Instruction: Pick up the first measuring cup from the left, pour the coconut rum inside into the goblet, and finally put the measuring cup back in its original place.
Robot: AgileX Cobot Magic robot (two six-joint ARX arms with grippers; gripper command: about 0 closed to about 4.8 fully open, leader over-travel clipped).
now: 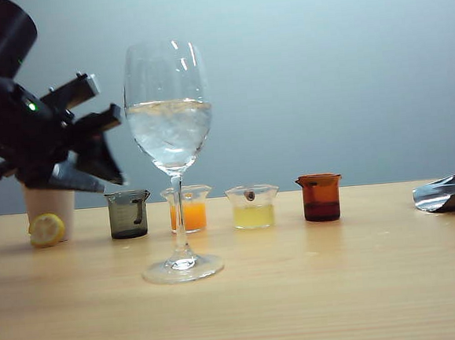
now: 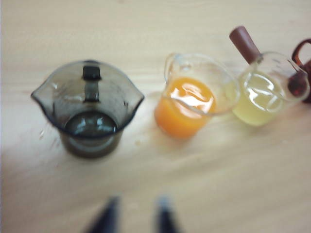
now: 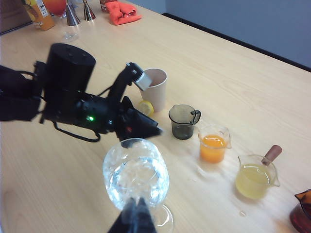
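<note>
Spanning pale wood, the table (image 1: 339, 287) meets a grey-blue wall (image 1: 338, 67).

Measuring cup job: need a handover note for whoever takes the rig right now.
Left gripper: open, empty, raised above and left of the measuring cup in the exterior view.
Right gripper: shut, empty, by the goblet.
Measuring cup: upright on the table, leftmost in the row, looks empty.
Goblet: holds clear liquid.
Done, apparently: pour and return.
Left: probably only clearing the arms.
</note>
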